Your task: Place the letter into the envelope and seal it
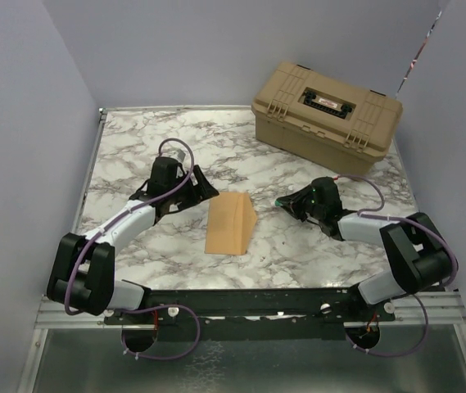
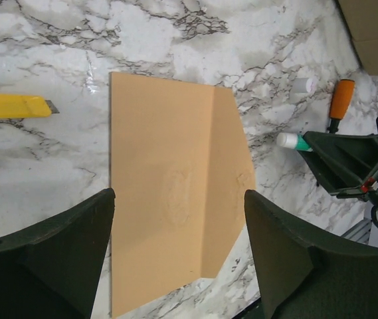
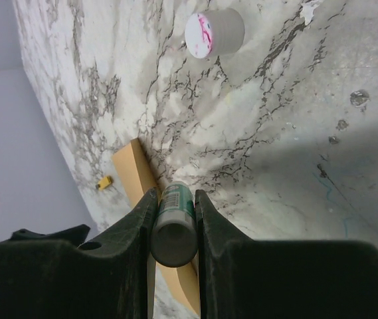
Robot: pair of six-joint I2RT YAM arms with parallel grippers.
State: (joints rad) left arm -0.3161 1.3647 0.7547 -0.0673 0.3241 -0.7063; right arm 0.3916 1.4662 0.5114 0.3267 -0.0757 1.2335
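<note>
The kraft-brown envelope lies flat mid-table with its creased flap open to the right; it also shows in the left wrist view and in the right wrist view. The pinkish-tan letter shows in no view. My left gripper is open and empty just left of the envelope; in its wrist view the left gripper hovers over it with the jaws wide apart. My right gripper is shut on a green-and-white glue stick, just right of the flap. The stick's tip points at the envelope.
A tan toolbox stands at the back right. A white cap lies on the marble beyond the right gripper. A yellow utility knife lies left of the envelope. An orange-handled tool lies near the toolbox.
</note>
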